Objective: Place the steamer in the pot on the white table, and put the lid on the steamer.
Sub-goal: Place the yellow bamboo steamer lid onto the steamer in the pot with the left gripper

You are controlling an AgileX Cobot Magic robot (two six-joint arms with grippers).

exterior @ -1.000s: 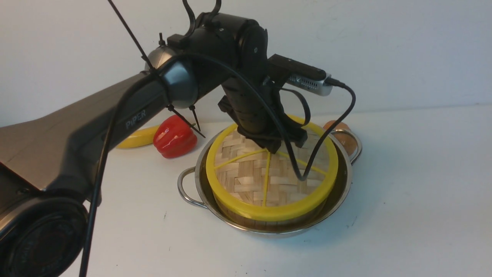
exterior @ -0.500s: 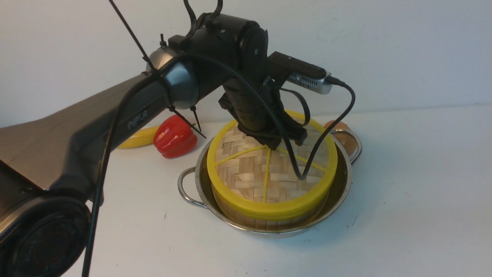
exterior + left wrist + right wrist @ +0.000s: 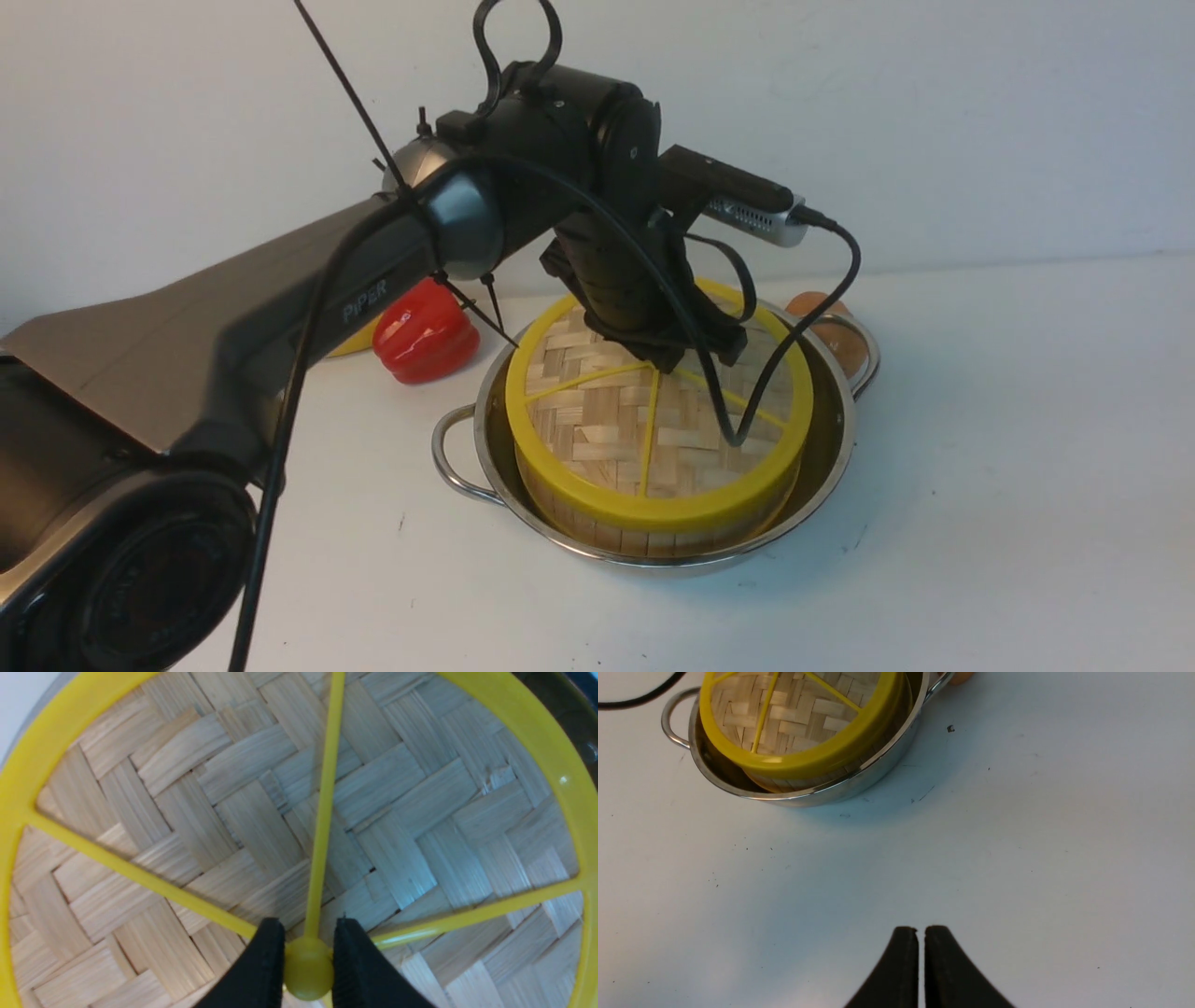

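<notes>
The lid (image 3: 597, 439), a woven disc with a yellow rim and spokes, lies flat on top of the steamer (image 3: 635, 534), whose wooden sides show below it. The steamer stands inside the steel pot (image 3: 831, 467) on the white table (image 3: 1008, 467). My left gripper (image 3: 665, 359) is above the lid's middle. In the left wrist view it (image 3: 308, 926) is shut on the lid's yellow centre hub (image 3: 308, 970). My right gripper (image 3: 921, 929) is shut and empty above bare table, apart from the pot (image 3: 831, 794). The steamer's contents are hidden by the lid.
A red pepper (image 3: 425, 336) and a yellow banana (image 3: 359, 341), mostly hidden by my left arm, lie left of and behind the pot. An orange-brown round thing (image 3: 817, 303) sits by the pot's far handle. The pot's near handle (image 3: 448, 457) sticks out left.
The lid has settled lower and squarer on the steamer. My left wrist has shifted slightly to the right with it. The pot has not moved.
</notes>
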